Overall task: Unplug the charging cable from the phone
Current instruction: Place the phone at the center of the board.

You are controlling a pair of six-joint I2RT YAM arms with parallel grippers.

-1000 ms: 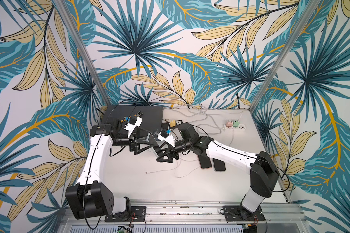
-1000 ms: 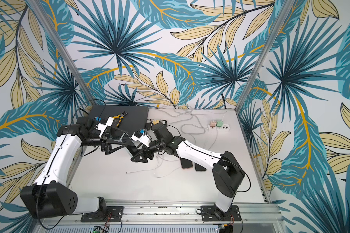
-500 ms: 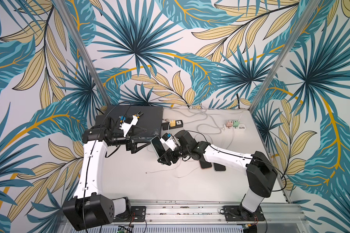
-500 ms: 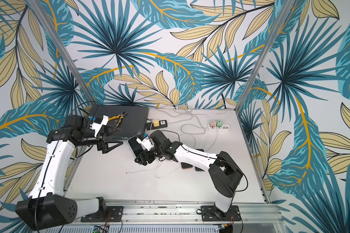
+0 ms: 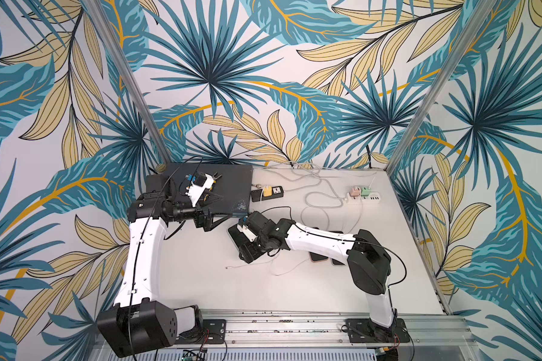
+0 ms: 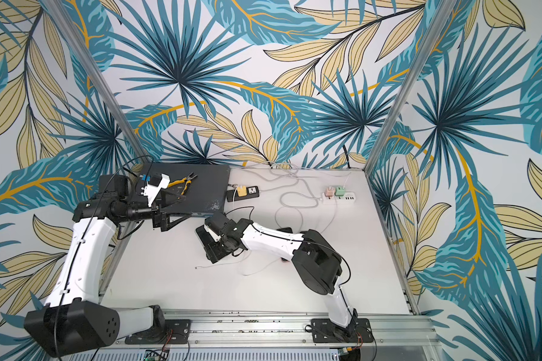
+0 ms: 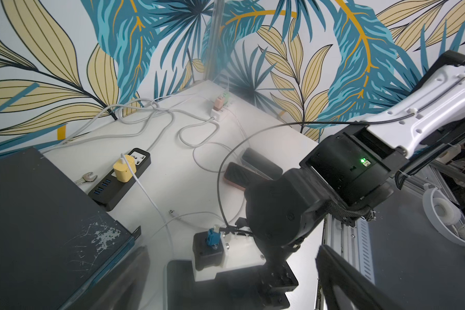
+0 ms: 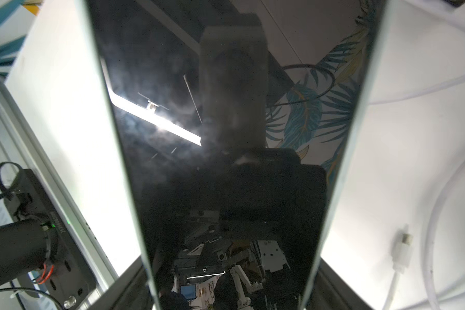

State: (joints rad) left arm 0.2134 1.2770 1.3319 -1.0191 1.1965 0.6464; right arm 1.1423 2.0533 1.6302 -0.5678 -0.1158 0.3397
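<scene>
Phone (image 8: pixel 226 107) between jaws of right end effector (image 5: pixel 244 247), cable plug (image 8: pixel 403 241) alongside.

Far left corner of tabletop: dark grey box (image 5: pixel 232 184), yellow-handled pliers (image 6: pixel 182 183) lying on top. Just beside its right edge sits a black power strip (image 5: pixel 277 190) carrying a yellow charger (image 5: pixel 266 191). Near the far right corner is a white power strip (image 5: pixel 371 199) with pink plug (image 5: pixel 355 191) and green plug (image 5: pixel 365 190).

Phone (image 8: pixel 231 161): black slab with a glossy, unlit screen that reflects the surroundings. Charging cable (image 8: pixel 402 249): white, disconnected, its plug lying free just beside the phone, not touching it.
</scene>
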